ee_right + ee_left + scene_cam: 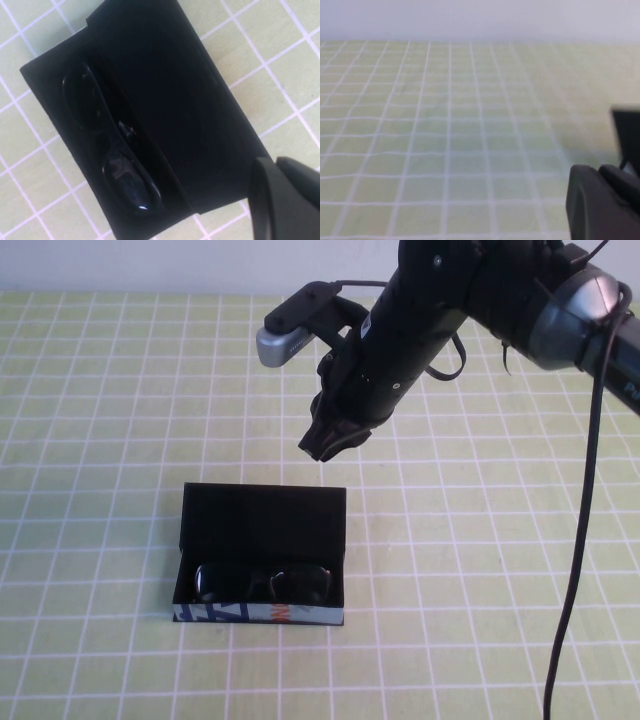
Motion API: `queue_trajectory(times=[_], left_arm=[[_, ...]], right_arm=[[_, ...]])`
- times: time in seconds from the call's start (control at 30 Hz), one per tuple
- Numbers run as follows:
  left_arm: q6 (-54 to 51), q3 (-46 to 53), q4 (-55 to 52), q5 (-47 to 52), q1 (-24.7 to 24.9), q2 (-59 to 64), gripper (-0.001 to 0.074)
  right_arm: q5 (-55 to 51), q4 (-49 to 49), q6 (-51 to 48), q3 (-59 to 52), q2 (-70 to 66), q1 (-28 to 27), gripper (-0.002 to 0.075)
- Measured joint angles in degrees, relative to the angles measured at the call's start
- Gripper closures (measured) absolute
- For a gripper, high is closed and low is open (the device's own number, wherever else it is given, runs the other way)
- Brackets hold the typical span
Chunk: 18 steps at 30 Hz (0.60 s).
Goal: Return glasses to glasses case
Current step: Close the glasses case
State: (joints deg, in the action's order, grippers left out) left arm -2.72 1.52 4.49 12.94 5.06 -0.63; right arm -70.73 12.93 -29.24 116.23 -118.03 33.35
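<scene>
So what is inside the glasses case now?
The glasses lie inside the open glasses case, lenses showing; their folded arms are hidden. The right gripper hovers above, behind the lid. The left gripper is off to the side.

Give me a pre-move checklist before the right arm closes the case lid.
1. glasses inside glasses case: ok.
2. Lid open, standing behind the tray: ok.
3. right gripper above the table behind the case, touching nothing: ok.
4. Right gripper empty: ok.
5. left gripper out of the high view, over bare tablecloth: ok.
6. Glasses temples folded flat: cannot tell.
</scene>
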Motion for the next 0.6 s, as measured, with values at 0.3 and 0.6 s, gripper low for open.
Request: queue_trajectory(times=[0.3,0.6], left_arm=[[16.0,-0.6,10.6,-11.1,0.0,0.0,0.0737],[9.2,-20.9,12.2,21.3,0.0,23.3,0.0737]], right_arm=[[0.0,0.1,-0.2,0.0,-0.7,0.0,0.0737],[0.0,0.1,-0.2,0.0,-1.0,0.0,0.0737]])
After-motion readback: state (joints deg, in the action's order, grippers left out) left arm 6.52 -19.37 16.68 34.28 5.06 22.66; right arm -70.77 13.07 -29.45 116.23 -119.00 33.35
